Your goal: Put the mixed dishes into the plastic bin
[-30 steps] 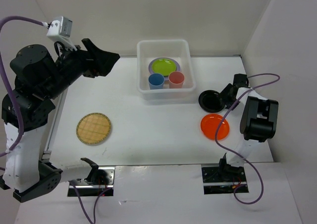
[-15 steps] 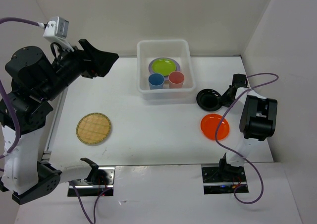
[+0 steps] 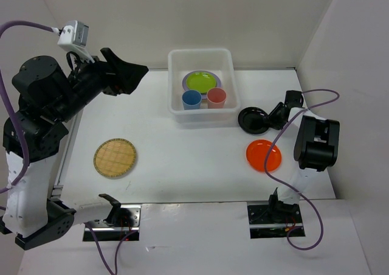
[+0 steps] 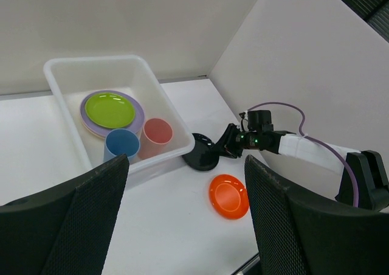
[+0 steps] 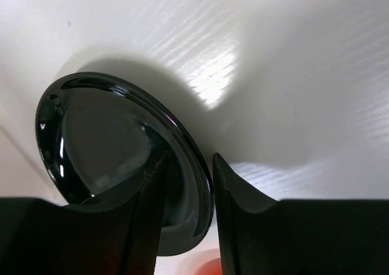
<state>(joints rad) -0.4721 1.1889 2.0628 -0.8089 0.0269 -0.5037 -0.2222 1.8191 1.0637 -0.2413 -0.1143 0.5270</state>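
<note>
The plastic bin (image 3: 200, 53) at the back centre holds a lime green plate (image 3: 202, 81) stacked on a lavender plate, a blue cup (image 3: 192, 99) and a pink cup (image 3: 216, 97). My right gripper (image 3: 271, 118) is partly closed around the right rim of the black plate (image 3: 252, 119), just right of the bin. In the right wrist view its fingers (image 5: 146, 202) straddle that rim (image 5: 103, 135). The orange plate (image 3: 264, 155) lies in front of it. The woven bamboo plate (image 3: 115, 157) lies at the front left. My left gripper (image 3: 137, 74) is open and empty, raised left of the bin. No peach plate is in view.
White walls enclose the table at the back and on the right. The right arm's purple cable (image 3: 322, 93) loops above the orange plate. The left wrist view shows the bin (image 4: 91, 62), the black plate (image 4: 200, 156) and the orange plate (image 4: 229, 196) from above.
My right gripper has moved the black plate leftward, closer to the bin. The left arm has shifted slightly and returned to about the same pose.
</note>
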